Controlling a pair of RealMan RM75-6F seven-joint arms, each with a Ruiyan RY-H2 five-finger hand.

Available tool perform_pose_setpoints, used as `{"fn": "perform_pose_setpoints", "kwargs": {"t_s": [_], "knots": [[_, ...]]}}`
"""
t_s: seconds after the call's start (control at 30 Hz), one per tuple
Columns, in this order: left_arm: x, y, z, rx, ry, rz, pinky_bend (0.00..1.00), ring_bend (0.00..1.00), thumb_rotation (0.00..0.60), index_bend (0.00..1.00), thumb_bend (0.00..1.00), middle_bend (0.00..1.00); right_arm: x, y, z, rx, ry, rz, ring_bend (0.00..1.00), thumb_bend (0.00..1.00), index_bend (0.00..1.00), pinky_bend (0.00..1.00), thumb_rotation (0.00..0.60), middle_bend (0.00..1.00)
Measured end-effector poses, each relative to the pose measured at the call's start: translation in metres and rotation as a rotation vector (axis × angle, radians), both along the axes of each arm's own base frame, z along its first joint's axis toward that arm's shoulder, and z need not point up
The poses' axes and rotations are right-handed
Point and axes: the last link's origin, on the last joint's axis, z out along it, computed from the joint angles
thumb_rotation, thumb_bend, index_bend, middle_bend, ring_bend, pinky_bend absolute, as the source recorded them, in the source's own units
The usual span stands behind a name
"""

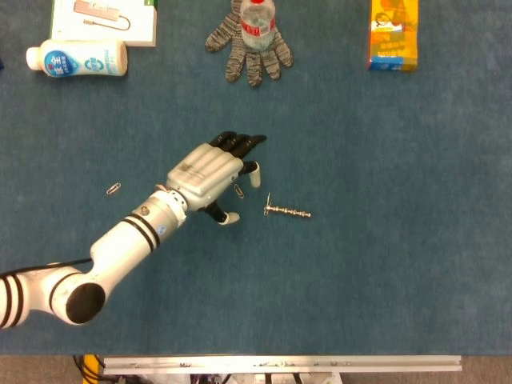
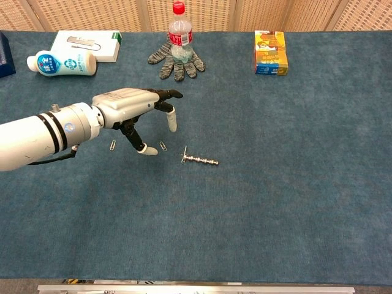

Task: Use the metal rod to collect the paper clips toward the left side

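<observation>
The short ridged metal rod [image 1: 288,212] [image 2: 202,160] lies on the blue table cloth near the middle, and a paper clip [image 1: 268,201] clings to its left end. A loose paper clip [image 1: 238,191] [image 2: 163,146] lies just left of the rod, under my left hand's fingertips. Another paper clip [image 1: 114,189] [image 2: 113,145] lies further left, beside my forearm. My left hand [image 1: 210,173] [image 2: 136,105] hovers left of the rod, fingers spread, holding nothing. My right hand is not in either view.
Along the far edge lie a white bottle [image 1: 77,60], a green and white box [image 1: 104,20], a grey glove [image 1: 250,50] with a water bottle [image 2: 178,30] on it, and an orange carton [image 1: 394,36]. The table's front edge [image 1: 280,362] runs along the bottom.
</observation>
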Motion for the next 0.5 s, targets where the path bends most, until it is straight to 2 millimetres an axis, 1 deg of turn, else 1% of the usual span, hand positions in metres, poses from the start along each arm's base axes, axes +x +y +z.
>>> {"fn": "perform_pose_setpoints", "kwargs": {"t_s": [0.5], "knots": [[0.017,-0.009,-0.023,0.011,0.017,0.053,0.00,0.00,0.600,0.40,0.20,0.00,-0.011,0.007,0.004,-0.007,-0.025,-0.005,0.00,0.00,0.31,0.00,0.600,0.06]]}}
